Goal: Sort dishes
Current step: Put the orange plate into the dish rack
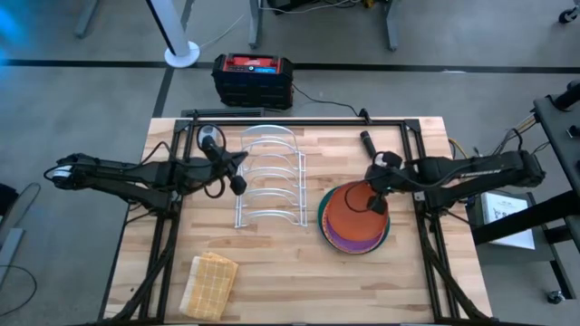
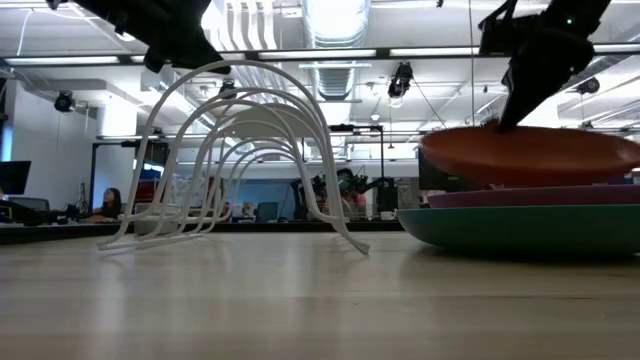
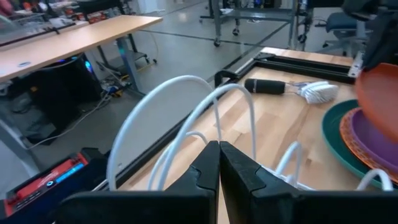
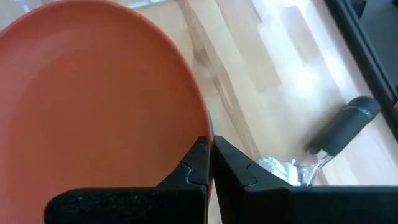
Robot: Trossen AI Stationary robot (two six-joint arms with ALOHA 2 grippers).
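Note:
A stack of round plates [image 1: 355, 222] sits on the table's right half: a teal-green plate [image 2: 520, 226] at the bottom, a patterned orange one and a purple one [image 2: 545, 197] above it and a plain orange plate [image 2: 530, 153] on top. My right gripper [image 1: 375, 197] is shut on the orange plate. My left gripper [image 1: 237, 183] is shut and empty, at the left side of the white wire rack [image 1: 270, 177] and above its hoops [image 3: 186, 106]. The clear glass plate does not show. My right gripper pinches the orange plate's rim [image 4: 200, 127] between its two fingers, on the plate's side toward the table's far right. The fingers [image 2: 512, 108] slant down from the right. The plate lies nearly level, a little above the purple plate, with a dark gap [image 2: 470, 187] under its edge.
A black-handled dish brush [image 1: 367, 143] lies behind the plates, near the far edge. A tan woven cloth [image 1: 210, 282] lies at the near left. A black frame [image 1: 299, 119] runs along the table's far edge and sides. People sit in the room beyond [image 2: 105, 203].

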